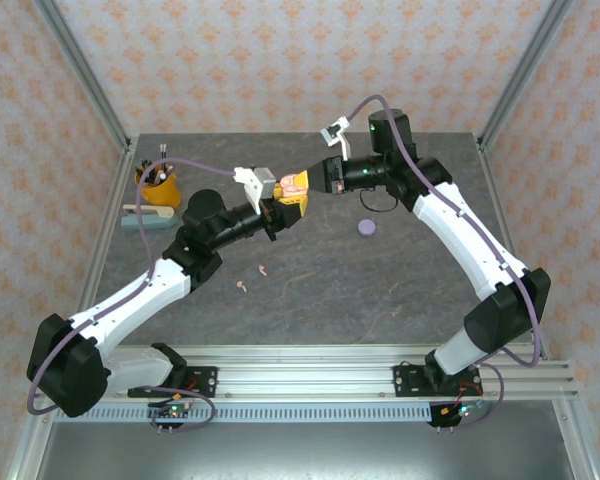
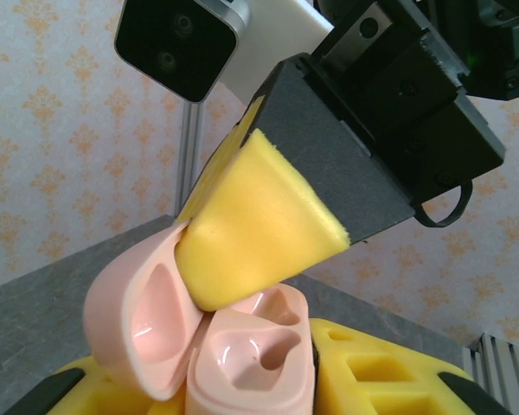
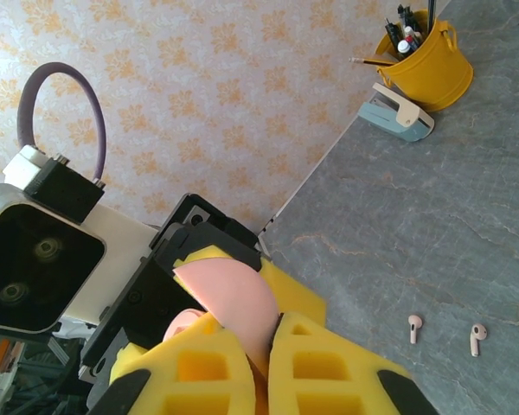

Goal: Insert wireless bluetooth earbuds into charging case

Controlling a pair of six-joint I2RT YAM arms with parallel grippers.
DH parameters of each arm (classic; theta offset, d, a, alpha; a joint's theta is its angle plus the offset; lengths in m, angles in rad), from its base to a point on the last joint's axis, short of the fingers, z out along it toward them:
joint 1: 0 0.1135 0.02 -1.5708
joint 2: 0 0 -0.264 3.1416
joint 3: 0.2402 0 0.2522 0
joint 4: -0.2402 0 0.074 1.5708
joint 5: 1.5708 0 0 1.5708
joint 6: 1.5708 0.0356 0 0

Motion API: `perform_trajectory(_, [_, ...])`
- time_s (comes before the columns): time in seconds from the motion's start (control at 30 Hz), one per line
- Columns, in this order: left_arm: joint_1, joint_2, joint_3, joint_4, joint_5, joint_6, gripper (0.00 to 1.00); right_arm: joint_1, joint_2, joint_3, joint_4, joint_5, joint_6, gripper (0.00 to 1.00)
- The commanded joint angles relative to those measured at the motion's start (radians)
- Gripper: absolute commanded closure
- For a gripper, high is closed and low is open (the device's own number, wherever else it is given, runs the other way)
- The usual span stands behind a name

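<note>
Top external view: left gripper (image 1: pixel 283 206) clamps the open pink charging case (image 1: pixel 294 186) midair; right gripper (image 1: pixel 313 183), fingers closed, pinches its lid (image 3: pixel 229 296).

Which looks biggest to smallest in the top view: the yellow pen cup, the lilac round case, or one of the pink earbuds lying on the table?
1. yellow pen cup
2. lilac round case
3. pink earbud, by far the smallest

All three rest on the same table, so nearness hardly skews this.

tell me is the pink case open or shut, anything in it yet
The case is open and empty: lid swung back, both wells bare. Two earbuds lie on the table.
</note>
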Motion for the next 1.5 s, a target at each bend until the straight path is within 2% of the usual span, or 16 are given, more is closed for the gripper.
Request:
perform_trajectory(0.0, [0.002, -0.023, 0.030, 0.013, 0.034, 0.017, 0.71, -0.005, -0.018, 0.014, 0.008, -0.001, -0.016, 0.94])
perform_trajectory(0.2, [0.002, -0.018, 0.044, -0.016, 0.040, 0.025, 0.80, -0.008, -0.018, 0.015, 0.015, 0.011, -0.005, 0.90])
perform_trajectory(0.4, [0.002, -0.012, 0.047, -0.026, 0.045, 0.028, 0.81, -0.011, -0.021, 0.021, 0.028, 0.017, 0.005, 0.88])
perform_trajectory(0.53, [0.002, -0.012, 0.045, -0.028, 0.042, 0.034, 0.83, -0.014, -0.023, 0.029, 0.026, 0.024, 0.005, 0.79])
perform_trajectory(0.67, [0.001, -0.011, 0.041, -0.037, 0.042, 0.053, 0.89, -0.016, -0.024, 0.032, 0.036, 0.024, 0.012, 0.79])
perform_trajectory(0.73, [0.002, -0.012, 0.034, -0.039, 0.042, 0.071, 0.89, -0.015, -0.025, 0.034, 0.039, 0.023, 0.013, 0.82])
perform_trajectory(0.83, [0.002, -0.018, 0.014, -0.023, 0.045, 0.099, 0.90, -0.016, -0.029, 0.033, 0.032, 0.017, 0.004, 0.80])
perform_trajectory(1.0, [0.002, -0.028, -0.021, 0.007, 0.013, 0.138, 0.91, -0.017, -0.046, 0.022, 0.026, 0.028, -0.001, 0.65])
perform_trajectory(1.17, [0.002, -0.019, -0.043, 0.027, 0.001, 0.164, 0.94, -0.019, -0.053, 0.019, 0.028, 0.036, 0.002, 0.62])
perform_trajectory(1.3, [0.002, -0.016, -0.061, 0.032, -0.037, 0.187, 0.94, -0.023, -0.065, 0.015, 0.029, 0.046, 0.002, 0.40])
perform_trajectory(1.4, [0.002, -0.016, -0.086, 0.047, -0.098, 0.204, 0.95, -0.031, -0.086, 0.012, 0.035, 0.067, 0.012, 0.33])
perform_trajectory(1.47, [0.002, -0.014, -0.103, 0.062, -0.141, 0.212, 0.95, -0.036, -0.106, 0.009, 0.039, 0.084, 0.025, 0.32])
